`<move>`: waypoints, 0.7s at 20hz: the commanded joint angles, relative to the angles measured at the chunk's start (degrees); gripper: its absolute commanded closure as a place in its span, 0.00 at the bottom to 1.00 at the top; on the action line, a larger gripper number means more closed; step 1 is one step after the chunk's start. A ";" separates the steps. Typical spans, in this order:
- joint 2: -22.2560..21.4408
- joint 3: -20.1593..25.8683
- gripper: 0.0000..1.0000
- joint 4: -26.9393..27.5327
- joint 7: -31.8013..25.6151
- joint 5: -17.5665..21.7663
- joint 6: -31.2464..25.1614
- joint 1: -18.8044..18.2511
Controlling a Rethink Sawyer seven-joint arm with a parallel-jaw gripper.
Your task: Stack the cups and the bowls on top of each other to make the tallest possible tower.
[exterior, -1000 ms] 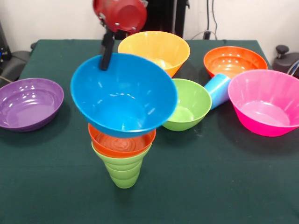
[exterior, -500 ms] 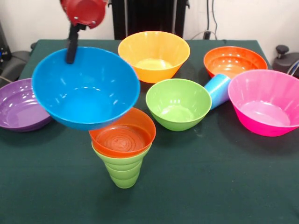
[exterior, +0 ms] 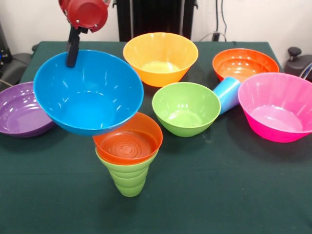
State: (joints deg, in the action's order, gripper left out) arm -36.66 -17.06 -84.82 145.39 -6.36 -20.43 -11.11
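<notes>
Placement step in hand. Gripper [exterior: 72, 57] pinching far rim of blue bowl [exterior: 88, 92], held aloft, off-centre from small orange bowl [exterior: 127, 139] seated on lime green cup [exterior: 128, 176]. Next, probably: centre over stack, lower, release.

The blue bowl [exterior: 88, 92], the orange bowl [exterior: 127, 141] and the lime green cup [exterior: 127, 175] look like smooth, glossy plastic; the table [exterior: 219, 185] wears matt dark green cloth.
</notes>
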 commanded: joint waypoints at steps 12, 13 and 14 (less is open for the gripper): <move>5.23 4.49 1.00 1.33 2.60 2.27 2.41 4.24; 5.46 4.37 1.00 1.35 2.76 2.26 2.67 4.39; 5.62 4.25 1.00 1.41 2.84 2.27 2.84 4.52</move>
State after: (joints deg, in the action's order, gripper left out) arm -35.82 -17.05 -84.64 145.39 -6.23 -20.41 -8.34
